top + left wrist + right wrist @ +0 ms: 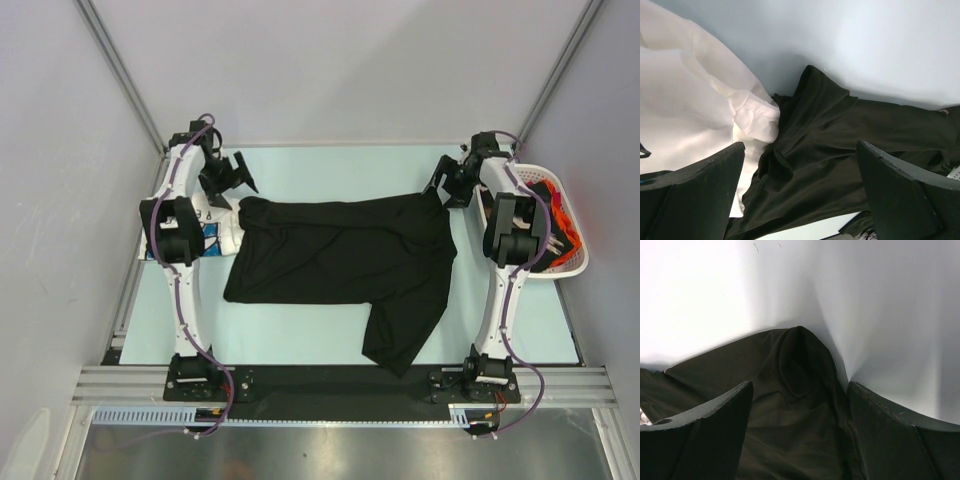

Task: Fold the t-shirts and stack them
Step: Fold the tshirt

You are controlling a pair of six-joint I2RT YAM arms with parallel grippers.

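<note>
Your left gripper (pixel 232 185) and right gripper (pixel 442 192) hang wide-jawed over the black t-shirt's (pixel 340 255) far corners, open table (pixel 330 165) beyond; the shirt lies spread and rumpled.

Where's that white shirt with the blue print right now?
In the overhead view, the white t-shirt lies far left, partly beneath the left arm, its edge meeting the black t-shirt.
</note>
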